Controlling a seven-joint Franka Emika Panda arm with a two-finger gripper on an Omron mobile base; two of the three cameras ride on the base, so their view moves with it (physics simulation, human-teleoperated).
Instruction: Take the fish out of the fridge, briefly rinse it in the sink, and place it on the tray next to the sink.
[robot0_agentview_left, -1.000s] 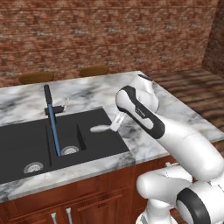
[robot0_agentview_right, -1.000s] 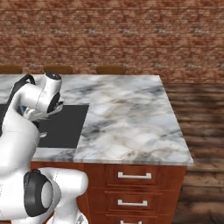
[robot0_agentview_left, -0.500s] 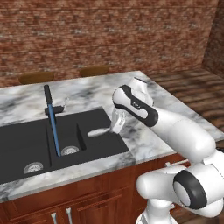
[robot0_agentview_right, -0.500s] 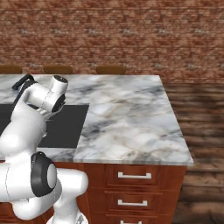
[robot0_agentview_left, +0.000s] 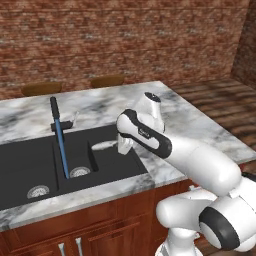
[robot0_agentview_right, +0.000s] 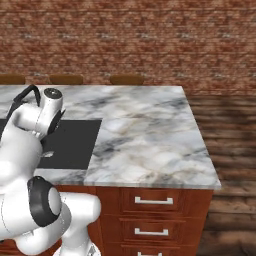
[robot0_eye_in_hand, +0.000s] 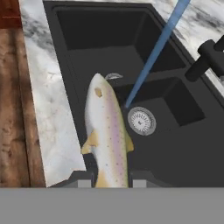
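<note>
A silvery-grey fish (robot0_eye_in_hand: 107, 131) with a pinkish stripe lies lengthwise between my fingertips, and my gripper (robot0_eye_in_hand: 113, 180) is shut on its tail end. In the left base view the fish (robot0_agentview_left: 102, 145) hangs level over the flat drainboard of the black sink (robot0_agentview_left: 30, 167), with the gripper (robot0_agentview_left: 119, 146) over the drainboard too. A blue stream of water (robot0_agentview_left: 62, 150) runs from the black faucet (robot0_agentview_left: 55, 112) down to the drain (robot0_eye_in_hand: 141, 121), just left of the fish's head. The fridge and the tray are out of view.
Grey-white marble counter (robot0_agentview_right: 145, 135) surrounds the sink and stretches wide to the right. A brick wall (robot0_agentview_left: 125, 45) rises behind it, with chair backs (robot0_agentview_left: 105, 80) at its far edge. Wooden drawers (robot0_agentview_right: 152, 201) sit under the counter front.
The gripper has carried the fish a little leftward over the drainboard, closer to the water stream. The arm's elbow has swung along with it.
</note>
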